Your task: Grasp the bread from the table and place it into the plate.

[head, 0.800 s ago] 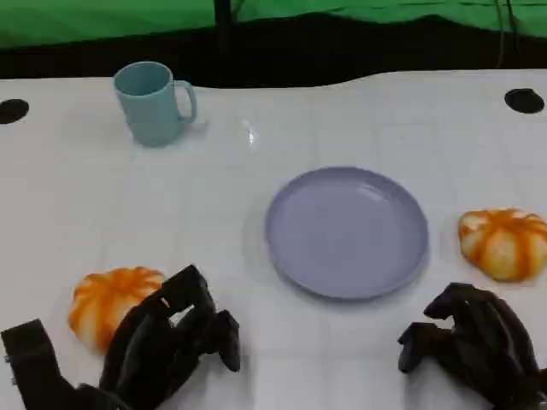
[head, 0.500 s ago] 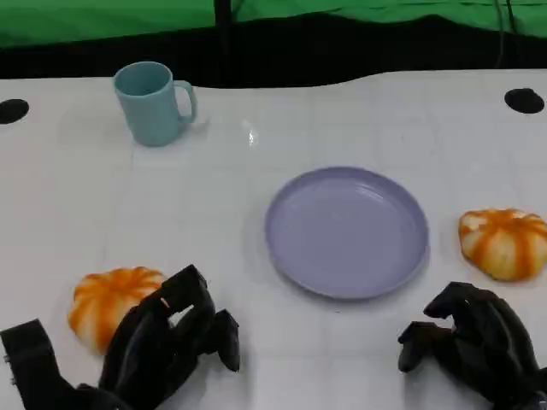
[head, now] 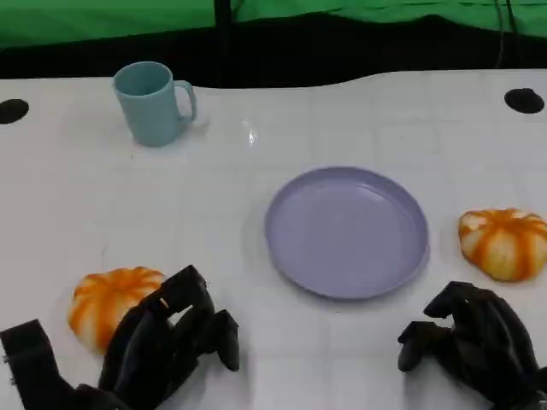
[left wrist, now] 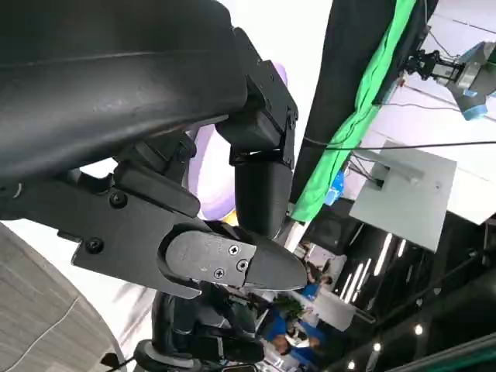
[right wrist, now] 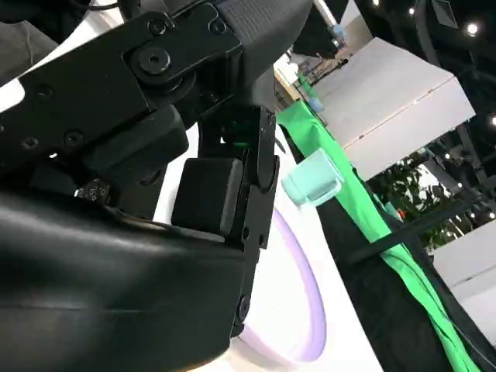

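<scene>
My left hand beside bread, fingers curled, holding nothing; right hand likewise; head view shows both; wrist views catch plate edge

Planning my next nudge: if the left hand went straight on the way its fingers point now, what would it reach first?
Likely the plate. In the head view the left hand points up and right, with bare table between. The bread lies beside it, off that line. Depth is uncertain.
</scene>
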Robot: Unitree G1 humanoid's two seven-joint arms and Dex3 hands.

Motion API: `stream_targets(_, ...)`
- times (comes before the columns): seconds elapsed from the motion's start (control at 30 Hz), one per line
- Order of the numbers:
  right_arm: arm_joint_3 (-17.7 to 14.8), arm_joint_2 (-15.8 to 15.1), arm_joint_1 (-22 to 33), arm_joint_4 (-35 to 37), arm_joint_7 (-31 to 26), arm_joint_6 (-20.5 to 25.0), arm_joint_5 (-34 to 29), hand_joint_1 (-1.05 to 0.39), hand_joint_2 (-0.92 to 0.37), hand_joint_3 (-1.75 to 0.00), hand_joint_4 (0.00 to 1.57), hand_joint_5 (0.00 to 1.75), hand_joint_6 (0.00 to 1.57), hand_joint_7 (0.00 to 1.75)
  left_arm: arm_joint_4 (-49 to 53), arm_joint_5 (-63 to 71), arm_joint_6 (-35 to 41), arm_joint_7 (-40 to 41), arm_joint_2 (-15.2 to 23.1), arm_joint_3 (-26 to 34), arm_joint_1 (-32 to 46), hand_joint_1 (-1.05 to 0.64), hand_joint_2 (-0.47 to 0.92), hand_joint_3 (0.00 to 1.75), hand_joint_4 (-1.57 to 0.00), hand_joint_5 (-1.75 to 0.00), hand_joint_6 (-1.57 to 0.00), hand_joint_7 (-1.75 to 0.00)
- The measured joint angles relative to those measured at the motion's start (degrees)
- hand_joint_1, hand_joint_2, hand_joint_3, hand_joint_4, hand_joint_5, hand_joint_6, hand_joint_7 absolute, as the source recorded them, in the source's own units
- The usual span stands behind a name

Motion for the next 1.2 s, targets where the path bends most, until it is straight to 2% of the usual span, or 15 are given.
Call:
stream_targets(0.13,0.0,0.0,0.0,-0.3,0.0,0.0,0.0,-1.04,-0.76,0.00,1.56,0.73,1.57,0.32,-0.1,0.1,-0.1,0.0,0.0,0.1,0.0,-0.71,0.92,0.19,-0.80,-1.75,-0.63,-1.48)
stream_targets(0.17,0.0,0.0,0.0,-0.3,0.0,0.0,0.0,-1.04,-0.76,0.00,1.56,0.73,1.57,0.32,-0.3,0.5,-0.3,0.0,0.0,0.1,0.0,-0.73,0.92,0.23,-0.70,-1.75,-0.59,-1.38)
stream_targets(0.3,0.1,0.0,0.2,-0.6,0.0,0.4,0.0,-1.04,-0.76,0.00,1.56,0.73,1.57,0.32,-1.8,3.6,-4.9,0.0,0.4,-0.9,0.4,-0.74,0.92,0.26,-0.64,-1.75,-0.57,-1.30)
stream_targets(0.37,0.0,0.0,0.2,-0.7,0.0,0.5,0.0,-1.04,-0.77,-0.01,1.56,0.73,1.57,0.31,-2.2,4.8,-6.3,0.2,0.7,-1.2,0.6,-0.70,0.92,0.24,-0.51,-1.68,-0.57,-0.91)
stream_targets(0.47,0.0,0.0,0.2,-0.7,0.2,0.4,0.0,-1.05,-0.78,-0.01,1.56,0.73,1.57,0.31,-5.1,9.0,-10.2,1.2,2.3,-2.5,1.1,-0.70,0.92,0.23,-0.47,-1.53,-0.57,-0.63)
stream_targets(0.6,0.0,0.0,0.3,-0.7,0.3,0.3,0.0,-1.05,-0.76,0.00,1.56,0.72,1.57,0.31,-10.6,18.7,-14.9,6.9,6.3,-4.4,2.0,-0.69,0.92,0.22,-0.52,-1.15,-0.58,-0.34)
stream_targets(0.77,0.0,0.0,0.3,-0.7,0.6,0.3,0.0,-1.04,-0.76,0.00,1.57,0.71,1.57,0.30,-17.1,26.9,-15.6,13.5,9.8,-5.9,3.5,-0.62,0.92,0.17,-0.49,-1.05,-0.56,-0.20)
stream_targets(0.93,0.0,0.0,0.4,-0.7,0.7,0.3,0.0,-1.04,-0.76,0.00,1.57,0.71,1.57,0.30,-23.1,37.8,-15.4,18.4,14.9,-7.8,4.8,-0.73,0.92,0.15,-0.35,-0.96,-0.50,-0.13)
stream_targets(1.07,0.0,0.0,0.5,-0.8,0.7,0.3,0.0,-1.05,-0.77,0.00,1.57,0.72,1.57,0.30,-31.0,52.0,-13.2,23.4,20.3,-9.2,5.8,-0.77,0.92,0.17,-0.41,-0.66,-0.50,-0.04)
stream_targets(1.17,0.1,0.0,0.7,-1.0,0.6,0.3,-0.1,-1.05,-0.77,0.00,1.57,0.72,1.57,0.31,-35.6,58.6,-10.7,25.5,22.0,-10.2,7.1,-0.78,0.92,0.18,-0.42,-0.58,-0.48,-0.02)
stream_targets(1.2,0.1,0.0,0.7,-1.1,0.6,0.3,-0.1,-1.05,-0.77,0.00,1.57,0.72,1.57,0.31,-36.4,59.9,-9.9,25.9,22.3,-10.6,7.3,-0.80,0.92,0.18,-0.40,-0.56,-0.43,-0.01)
